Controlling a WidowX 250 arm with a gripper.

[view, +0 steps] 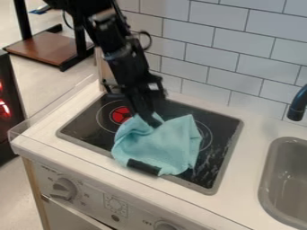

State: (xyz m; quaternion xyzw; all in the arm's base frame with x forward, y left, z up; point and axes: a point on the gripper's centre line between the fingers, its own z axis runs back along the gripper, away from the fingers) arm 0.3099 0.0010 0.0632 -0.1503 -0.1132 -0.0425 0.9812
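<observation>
The cloth (171, 146) lies crumpled on the stove (84, 126), in the middle of the frame, partly over the burner on the right. Its folds gather at the far edge, where the gripper (153, 119) touches it; that bunching probably comes from pressure or a pinch there. I cannot tell whether the claw is apart, together or clamped on the cloth. The arm (123, 56) slants down from the upper left, seemingly to meet the cloth from above. A black strip (144, 167) sits at the cloth's near edge; why it is there is unclear. The red burner (120, 115) is just beside the gripper, knobs (62, 188) are at lower left, and the sink (267, 175) is at lower right.
</observation>
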